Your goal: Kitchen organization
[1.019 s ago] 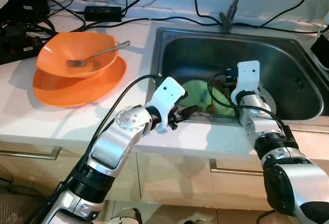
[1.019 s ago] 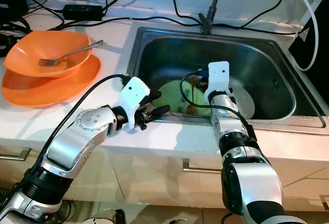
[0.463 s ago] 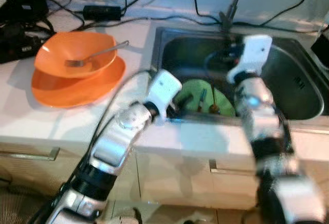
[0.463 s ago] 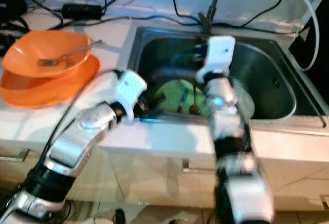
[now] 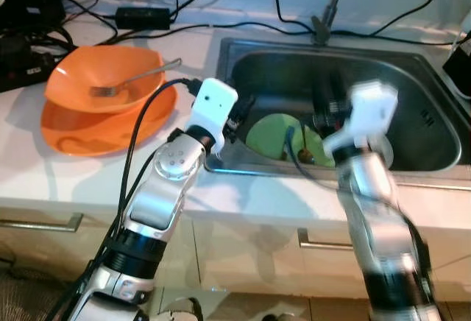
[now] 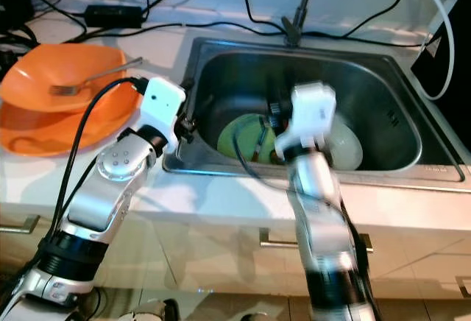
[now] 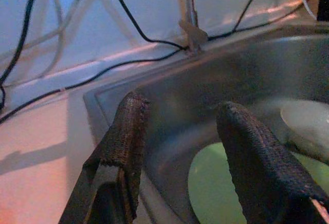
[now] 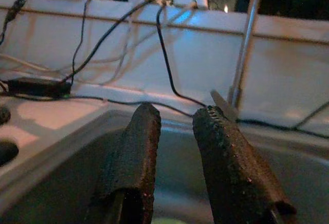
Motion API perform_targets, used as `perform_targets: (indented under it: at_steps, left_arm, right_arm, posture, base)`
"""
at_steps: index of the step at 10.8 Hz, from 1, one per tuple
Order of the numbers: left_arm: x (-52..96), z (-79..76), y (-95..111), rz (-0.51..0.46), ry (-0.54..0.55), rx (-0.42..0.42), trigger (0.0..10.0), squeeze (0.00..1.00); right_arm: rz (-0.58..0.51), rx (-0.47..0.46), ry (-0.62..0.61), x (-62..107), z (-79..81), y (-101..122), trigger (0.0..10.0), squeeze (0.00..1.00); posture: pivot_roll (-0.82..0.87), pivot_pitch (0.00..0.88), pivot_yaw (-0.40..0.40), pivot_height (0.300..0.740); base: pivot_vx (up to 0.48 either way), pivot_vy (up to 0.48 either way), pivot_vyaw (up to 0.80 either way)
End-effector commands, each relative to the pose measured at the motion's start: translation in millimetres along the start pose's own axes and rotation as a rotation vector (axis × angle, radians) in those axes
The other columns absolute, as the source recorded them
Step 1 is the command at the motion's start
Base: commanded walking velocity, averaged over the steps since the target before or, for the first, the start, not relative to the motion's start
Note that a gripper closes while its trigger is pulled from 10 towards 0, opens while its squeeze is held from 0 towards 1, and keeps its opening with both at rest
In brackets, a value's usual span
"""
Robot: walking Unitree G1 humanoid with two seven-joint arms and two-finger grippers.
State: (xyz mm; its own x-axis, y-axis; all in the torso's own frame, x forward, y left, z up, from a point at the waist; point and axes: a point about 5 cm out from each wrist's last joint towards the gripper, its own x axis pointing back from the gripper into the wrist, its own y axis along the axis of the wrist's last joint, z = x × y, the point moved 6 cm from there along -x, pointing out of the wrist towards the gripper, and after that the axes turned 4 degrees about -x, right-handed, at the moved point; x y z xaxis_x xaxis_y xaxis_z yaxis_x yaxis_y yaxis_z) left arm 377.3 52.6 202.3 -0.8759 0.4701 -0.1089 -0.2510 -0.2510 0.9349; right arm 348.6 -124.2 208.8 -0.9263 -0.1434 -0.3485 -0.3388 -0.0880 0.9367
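The left tool [image 7: 180,147] is held at the sink's [image 5: 412,67] left rim, pointing into the basin, with its fingers [image 7: 123,147] spread apart and nothing between them. In the left wrist view the green plate [image 7: 218,193] is seen past the fingers on the sink floor, with a white plate [image 7: 306,121] beyond it. The right tool [image 8: 177,152] is raised over the middle of the sink, blurred in the head views, and is aimed at the back wall and the tap [image 8: 247,44]; its fingers [image 8: 131,167] are parted by a narrow gap and nothing is gripped.

The green plate [image 5: 276,133] lies flat on the sink floor, toward the front left of the basin, and thin dark utensils [image 5: 288,144] rest across it; what kind they are cannot be told. The white plate [image 6: 344,148] lies just beside the green one, toward the right, partly hidden by the right arm.

On the table [image 5: 44,174], well to the left of the sink, an orange bowl [image 5: 103,74] is stacked on an orange plate [image 5: 96,129], and a fork [image 5: 132,79] lies in the bowl with its handle over the rim toward the sink. Black cables [image 5: 243,30] and a black adapter [image 5: 143,17] run along the table's back edge behind the sink.
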Motion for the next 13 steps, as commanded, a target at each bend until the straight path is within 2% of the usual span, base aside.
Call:
perform_targets:
  at_steps: [1, 3, 4, 6, 7, 8, 9, 11, 13]
  left_arm:
    - [-0.9, 2.8, 0, -0.007, 0.021, -0.009, 10.0, 0.00]
    - [2.1, 8.3, 1, -0.027, 0.051, -0.013, 10.0, 0.00]
    - [6.1, 10.1, 8, -0.075, 0.062, -0.091, 10.0, 0.00]
    - [8.0, 17.7, 18, -0.103, 0.095, -0.176, 10.0, 0.00]
    - [7.2, 26.9, 26, -0.123, 0.132, -0.239, 10.0, 0.00]
    - [3.2, 44.6, 41, -0.137, 0.198, -0.342, 10.0, 0.00]
    - [0.8, 53.4, 47, -0.133, 0.232, -0.416, 10.0, 0.00]
    - [-12.8, 79.2, 44, -0.003, 0.300, -0.654, 10.0, 0.00]
    - [-24.7, 87.7, 25, 0.162, 0.273, -0.796, 10.0, 0.00]
  right_arm:
    - [-0.003, 0.004, 0.004, 4.2, 4.0, 5, 10.0, 0.00]
    - [0.024, -0.002, -0.007, 14.8, 2.7, -5, 10.0, 0.00]
    - [0.054, 0.007, -0.017, 22.6, 1.0, -13, 10.0, 0.00]
    - [0.097, 0.020, -0.019, 31.0, 1.5, -28, 10.0, 0.00]
    - [0.105, 0.014, -0.016, 32.8, 3.7, -30, 10.0, 0.00]
    - [0.110, 0.006, -0.019, 33.3, 5.6, -32, 10.0, 0.00]
    - [0.113, 0.007, -0.020, 33.4, 6.2, -33, 10.0, 0.00]
    - [0.121, 0.010, -0.032, 32.4, 5.2, -35, 10.0, 0.00]
    - [0.122, 0.009, -0.038, 30.3, 5.0, -35, 10.0, 0.00]
  posture:
    - [0.06, 0.068, -0.049, 0.740]
    - [0.05, 0.064, -0.047, 0.740]
    - [0.06, 0.059, -0.051, 0.740]
    - [0.07, 0.055, -0.051, 0.740]
    - [0.07, 0.052, -0.053, 0.740]
    - [0.07, 0.050, -0.054, 0.740]
    - [0.07, 0.051, -0.055, 0.740]
    - [0.07, 0.056, -0.052, 0.740]
    - [0.06, 0.054, -0.046, 0.740]
  base:
    - [0.000, 0.000, 0.00]
    - [0.000, 0.000, 0.00]
    - [0.000, 0.000, 0.00]
    - [0.000, 0.000, 0.00]
    - [0.000, 0.000, 0.00]
    - [0.000, 0.000, 0.00]
    - [0.000, 0.000, 0.00]
    - [0.000, 0.000, 0.00]
    - [0.000, 0.000, 0.00]
